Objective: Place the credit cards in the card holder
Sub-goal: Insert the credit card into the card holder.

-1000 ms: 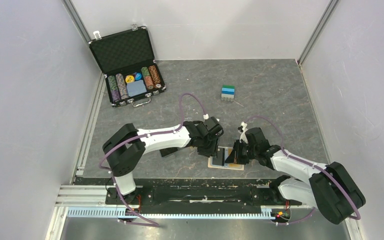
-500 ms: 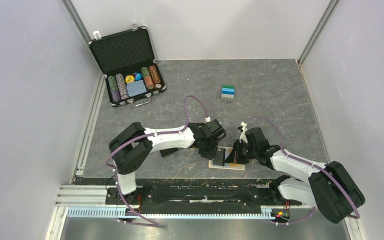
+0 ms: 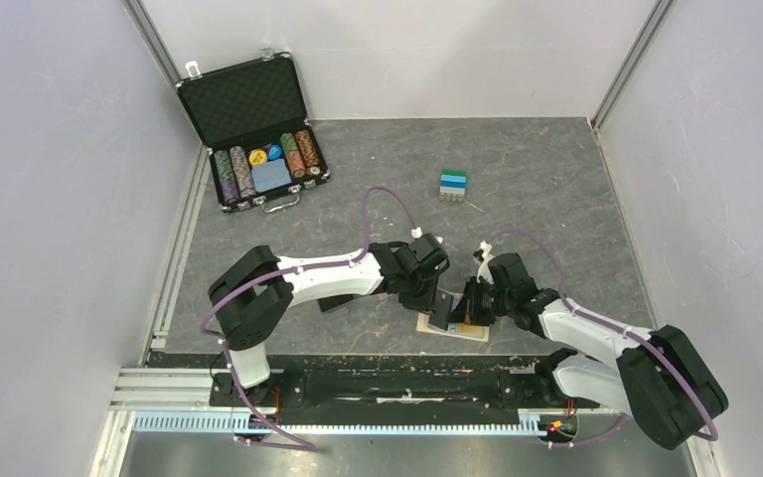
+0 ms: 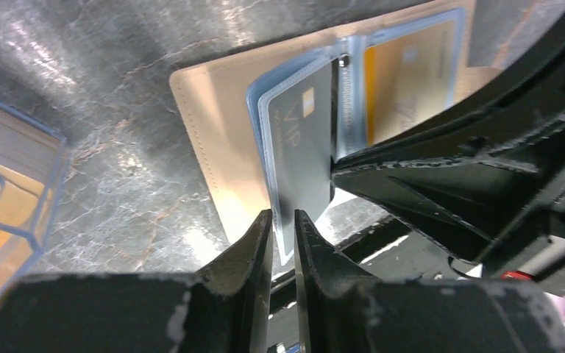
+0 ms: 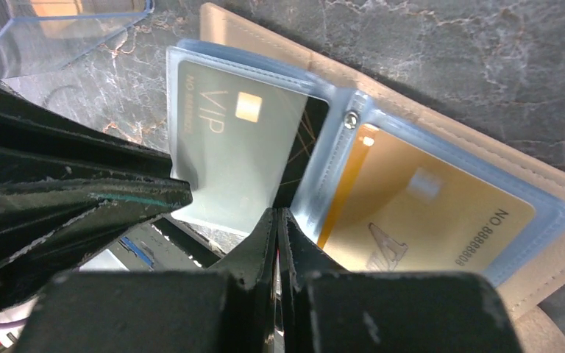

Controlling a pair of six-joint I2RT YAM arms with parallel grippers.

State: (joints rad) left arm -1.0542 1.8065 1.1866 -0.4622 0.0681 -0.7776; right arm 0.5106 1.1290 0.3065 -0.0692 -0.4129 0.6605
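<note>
The tan card holder [image 3: 454,331] [image 4: 213,125] [image 5: 552,272] lies open near the table's front edge, its clear sleeves fanned up. One raised sleeve holds a dark grey credit card [image 4: 305,154] [image 5: 228,154] marked VIP. A gold card [image 4: 408,73] [image 5: 419,213] sits in the flat sleeve beside it. My left gripper [image 3: 437,303] [image 4: 283,220] is nearly shut around the lower edge of the dark grey card and its sleeve. From the right, my right gripper [image 3: 465,306] [image 5: 276,215] is shut, tips at the fold between the sleeves. Whether it pinches plastic I cannot tell.
An open black chip case [image 3: 258,129] stands at the back left. A small blue-green block [image 3: 453,184] sits mid-table. A clear-lidded box [image 4: 7,191] [image 5: 73,22] lies left of the holder, under the left arm. The black base rail [image 3: 358,383] runs just in front of the holder.
My left gripper's jaws have narrowed onto the card's edge and the arm has shifted slightly right toward the holder. The right gripper has stayed shut in place.
</note>
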